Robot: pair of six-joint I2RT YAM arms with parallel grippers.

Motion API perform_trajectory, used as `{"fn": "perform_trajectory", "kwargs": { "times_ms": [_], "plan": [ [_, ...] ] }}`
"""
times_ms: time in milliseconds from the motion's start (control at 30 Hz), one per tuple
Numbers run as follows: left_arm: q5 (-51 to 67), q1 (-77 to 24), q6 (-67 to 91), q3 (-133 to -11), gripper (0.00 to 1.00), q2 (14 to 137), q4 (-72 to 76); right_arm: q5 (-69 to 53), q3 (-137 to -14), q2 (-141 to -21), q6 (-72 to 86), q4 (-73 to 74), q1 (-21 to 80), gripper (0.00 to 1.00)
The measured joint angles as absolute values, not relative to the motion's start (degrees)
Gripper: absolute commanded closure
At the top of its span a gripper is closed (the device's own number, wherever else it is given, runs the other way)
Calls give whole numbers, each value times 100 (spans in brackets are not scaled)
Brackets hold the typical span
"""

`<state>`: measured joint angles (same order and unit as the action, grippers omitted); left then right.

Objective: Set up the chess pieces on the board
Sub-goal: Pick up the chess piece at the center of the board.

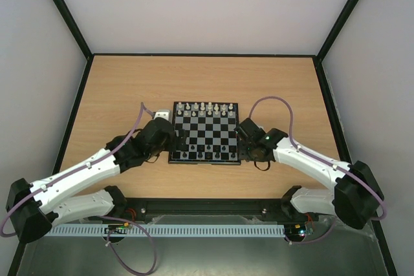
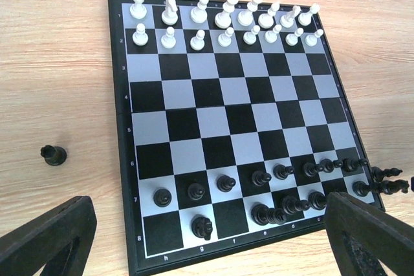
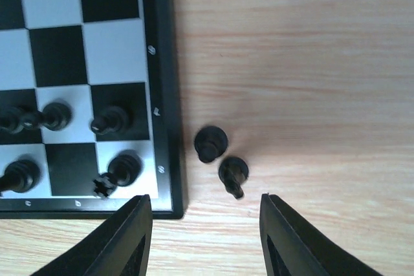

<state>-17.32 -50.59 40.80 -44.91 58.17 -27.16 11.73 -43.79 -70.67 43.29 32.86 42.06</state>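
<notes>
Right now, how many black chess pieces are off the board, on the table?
3. The lone piece is left of the board; the second piece and third piece sit close together just beyond its right edge, near the front corner. Others may be hidden.

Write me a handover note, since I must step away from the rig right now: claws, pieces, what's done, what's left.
Left claw: open, empty, above the board's near end.
Right claw: open, empty, over the table by the board's corner.
Done: white pieces stand in two full rows at the far end; most black pieces are on the near rows.
Left: the black back row has gaps. A lone black piece sits on the table left of the board; two loose black pieces sit just ahead of the right claw.
</notes>
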Motion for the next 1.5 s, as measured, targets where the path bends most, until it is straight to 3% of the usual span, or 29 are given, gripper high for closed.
{"fn": "perform_trajectory", "kwargs": {
  "times_ms": [267,700,1500],
  "plan": [
    [-1278,-4676,3677,-4327,1,5677,-2464,1100,-3802,-6606,4882,3286,4206,61],
    [-1026,-4399,3511,-4233,1,5677,-2318,1256,-3798,-7435,4847,2961,4193,73],
    [-1007,-4331,3535,-4204,0,5717,-2303,1208,-3883,-7609,4372,2659,3992,93]
  ]
}}
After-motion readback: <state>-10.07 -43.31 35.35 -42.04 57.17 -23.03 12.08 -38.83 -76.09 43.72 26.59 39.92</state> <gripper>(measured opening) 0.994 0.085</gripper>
